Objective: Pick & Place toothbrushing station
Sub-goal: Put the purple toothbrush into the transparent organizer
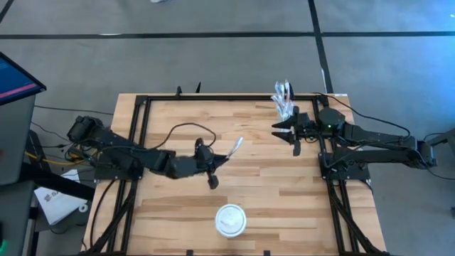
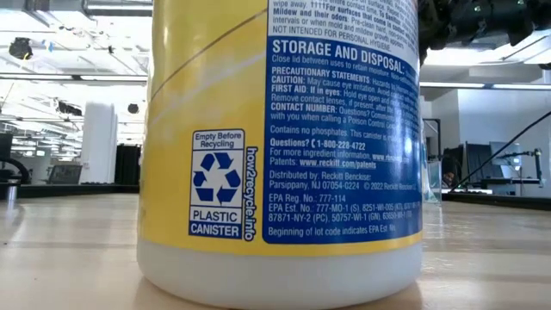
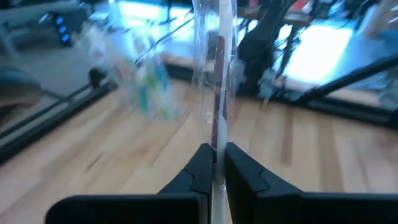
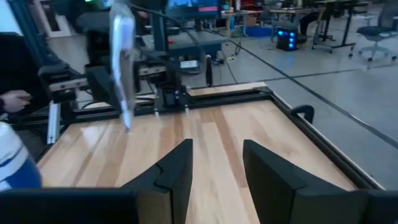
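Left claw clamping a packaged toothbrush above the middle of the tabletop.

The toothbrush (image 1: 235,148), in a clear wrapper, is sticking up and away from the left claw (image 1: 215,163), whose fingers (image 3: 200,167) are pressing together on its lower end; the left arm is reaching in from the left edge toward the centre of the wooden tabletop (image 1: 170,206). The remaining station items, a cluster of clear packets (image 1: 284,99), are sitting at the far right edge, just beside the right claw (image 1: 290,130), whose fingers are standing apart and gripping nothing, the right arm lying extended inward from the right side. A canister with a round white lid (image 1: 231,220) is standing near the front edge. In the low view this yellow plastic canister (image 2: 284,146) is filling the frame and hiding nearly everything; in the left wrist view the packets are only a blur.
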Robot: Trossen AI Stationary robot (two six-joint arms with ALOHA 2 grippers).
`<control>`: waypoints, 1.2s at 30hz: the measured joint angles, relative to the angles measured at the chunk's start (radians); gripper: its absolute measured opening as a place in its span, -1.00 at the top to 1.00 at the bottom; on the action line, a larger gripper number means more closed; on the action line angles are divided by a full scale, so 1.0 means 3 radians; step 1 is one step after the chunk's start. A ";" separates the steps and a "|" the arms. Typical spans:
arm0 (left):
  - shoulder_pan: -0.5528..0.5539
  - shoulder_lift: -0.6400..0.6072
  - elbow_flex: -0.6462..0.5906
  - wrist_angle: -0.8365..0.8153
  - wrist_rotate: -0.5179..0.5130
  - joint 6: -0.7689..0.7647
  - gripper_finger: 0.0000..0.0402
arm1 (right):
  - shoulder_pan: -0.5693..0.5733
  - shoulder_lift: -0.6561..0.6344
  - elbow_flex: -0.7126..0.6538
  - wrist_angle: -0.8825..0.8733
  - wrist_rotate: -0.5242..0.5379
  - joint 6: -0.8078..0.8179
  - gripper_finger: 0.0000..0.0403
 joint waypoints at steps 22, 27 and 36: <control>0.0829 0.0626 0.0001 0.1966 0.1296 0.0523 0.95 | 0.0336 0.0367 0.0000 0.0735 -0.0002 -0.0099 0.34; 0.0852 0.0633 0.0001 0.1973 0.1314 0.0523 0.95 | 0.0358 0.0578 0.0000 0.1063 -0.0040 -0.0097 0.34; 0.0851 0.0632 0.0001 0.1992 0.1315 0.0524 0.94 | 0.0358 0.0969 0.0000 0.1789 -0.0176 -0.0090 0.34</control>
